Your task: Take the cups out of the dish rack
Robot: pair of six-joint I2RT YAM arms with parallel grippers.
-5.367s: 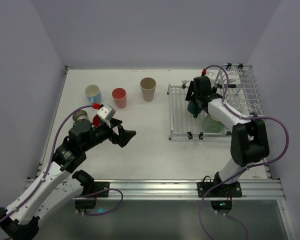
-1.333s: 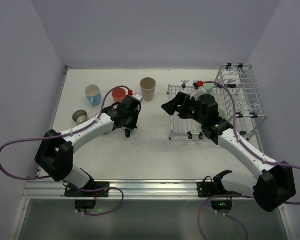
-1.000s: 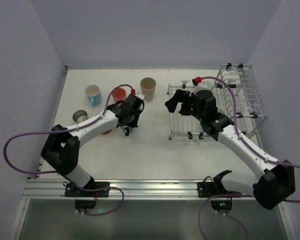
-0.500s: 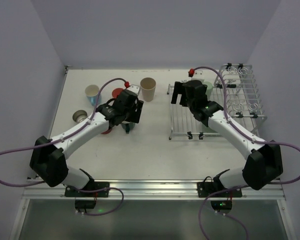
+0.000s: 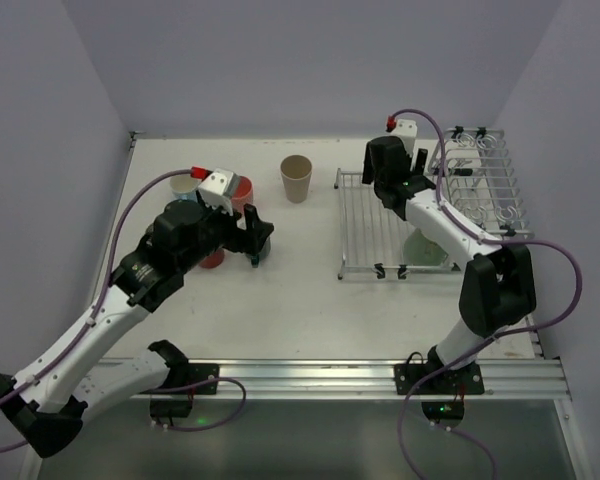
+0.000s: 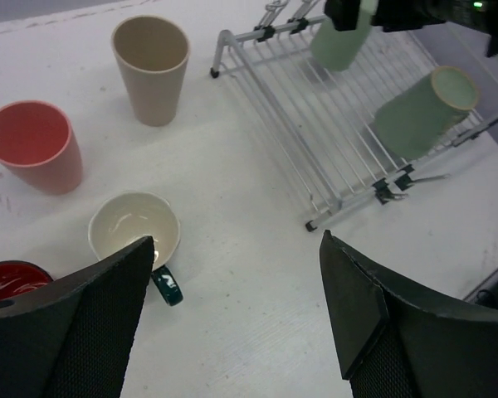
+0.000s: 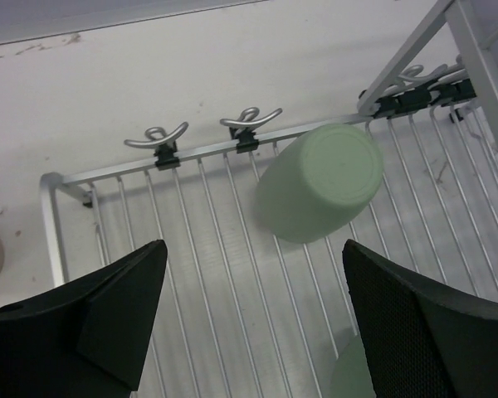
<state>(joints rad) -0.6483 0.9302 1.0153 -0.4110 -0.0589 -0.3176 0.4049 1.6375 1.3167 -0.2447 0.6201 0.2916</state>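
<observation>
My left gripper [image 5: 255,238] [image 6: 236,319] is open and empty, hovering over the table just near of a dark teal mug [image 6: 135,238] [image 5: 261,250] that stands upright. A red mug [image 6: 4,282], a pink tumbler [image 6: 31,145] and a beige tumbler [image 6: 152,66] [image 5: 297,177] stand nearby. My right gripper [image 5: 388,192] [image 7: 249,323] is open and empty above the far left part of the silver dish rack [image 5: 365,230] [image 7: 207,249]. A sage green cup [image 7: 324,191] [image 6: 340,37] lies on the rack ahead of it. A second green cup [image 5: 425,248] [image 6: 423,112] lies at the rack's near end.
A light blue mug [image 5: 185,183] stands at the far left, partly behind my left arm. The rack's raised wire loops [image 5: 490,180] rise at the right. Walls close the table on three sides.
My left gripper has risen a little near the dark teal mug. My right gripper has risen at the rack's far end, over the green cup.
</observation>
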